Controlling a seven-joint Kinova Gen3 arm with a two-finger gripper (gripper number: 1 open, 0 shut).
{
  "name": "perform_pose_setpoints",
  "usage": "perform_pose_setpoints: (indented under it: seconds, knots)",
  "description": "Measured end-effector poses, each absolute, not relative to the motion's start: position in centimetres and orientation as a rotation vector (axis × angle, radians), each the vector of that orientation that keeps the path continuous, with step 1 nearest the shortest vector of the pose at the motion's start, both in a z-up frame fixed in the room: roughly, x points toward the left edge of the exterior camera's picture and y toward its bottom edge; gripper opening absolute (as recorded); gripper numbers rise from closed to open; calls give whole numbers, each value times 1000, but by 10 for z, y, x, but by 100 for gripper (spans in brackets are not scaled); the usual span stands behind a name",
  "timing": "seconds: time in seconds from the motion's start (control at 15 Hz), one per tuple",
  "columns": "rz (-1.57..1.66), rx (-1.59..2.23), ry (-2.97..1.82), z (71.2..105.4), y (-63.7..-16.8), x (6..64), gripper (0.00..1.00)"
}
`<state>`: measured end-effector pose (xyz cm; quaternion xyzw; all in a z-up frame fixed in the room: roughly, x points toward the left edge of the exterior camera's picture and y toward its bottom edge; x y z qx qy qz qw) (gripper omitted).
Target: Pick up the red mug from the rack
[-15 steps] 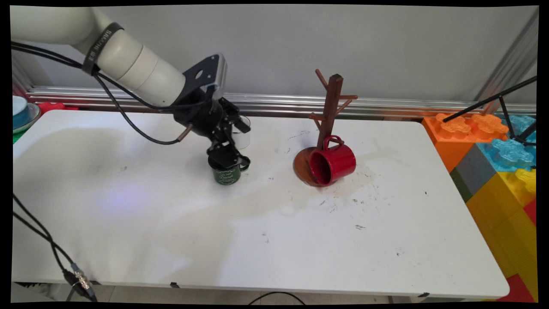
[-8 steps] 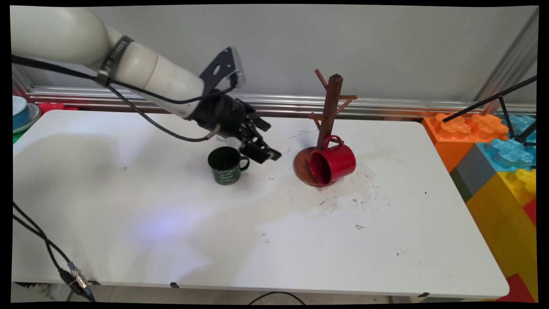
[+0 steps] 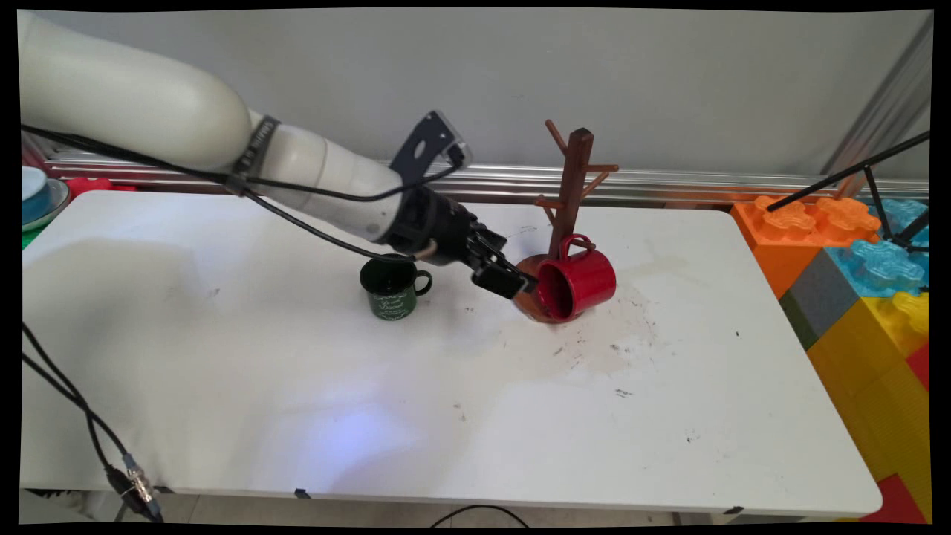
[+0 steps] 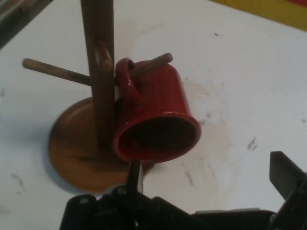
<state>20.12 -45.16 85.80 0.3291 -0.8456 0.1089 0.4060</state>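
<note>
Main view: white Kinova arm reaches in from upper left, low across the white table [image 3: 223, 357], w/ its black gripper [image 3: 513, 281] right at the mouth of the red mug [image 3: 578, 284]. Mug hangs tipped on the brown wooden mug tree [image 3: 570, 192], handle hooked over a low peg, open mouth facing the gripper and the table's near side, bottom rim over the tree's round base. Gripper tip sits just beside the mug's rim, in front of that base; whether it touches the rim I can't tell from here.

Dark green mug [image 3: 391, 286] w/ pale lettering stands upright on the table just under the arm's wrist, handle to the picture's right, well clear of the fingers. Big orange, blue and yellow toy blocks [image 3: 862, 275] stacked off the table's right end.

Hand view: red mug [image 4: 156, 120] fills the middle, mouth toward the camera, handle around a peg on the tree's post [image 4: 100, 72]. Gripper [image 4: 206, 184] stands wide open, nothing held. One finger [image 4: 134, 178] pokes up thin just below the mug's rim, the other finger [image 4: 285, 175] is far off at the picture's right edge, over bare stained tabletop. Mug isn't between them.
</note>
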Motion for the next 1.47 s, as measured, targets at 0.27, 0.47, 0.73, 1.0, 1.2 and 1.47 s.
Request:
perform_pose_setpoints:
  seconds: [0.27, 0.47, 0.73, 1.0, 1.2, 1.47]
  knots:
    - [214, 947, -2062, 838, -451, 179, 100]
    - [178, 1022, -2011, 825, -454, 166, 100]
    - [135, 1085, -1958, 810, -458, 150, 100]
    - [106, 1138, -1913, 795, -466, 136, 100]
    - [95, 1161, -1895, 785, -470, 128, 100]
    - [82, 1187, -1872, 773, -478, 119, 100]
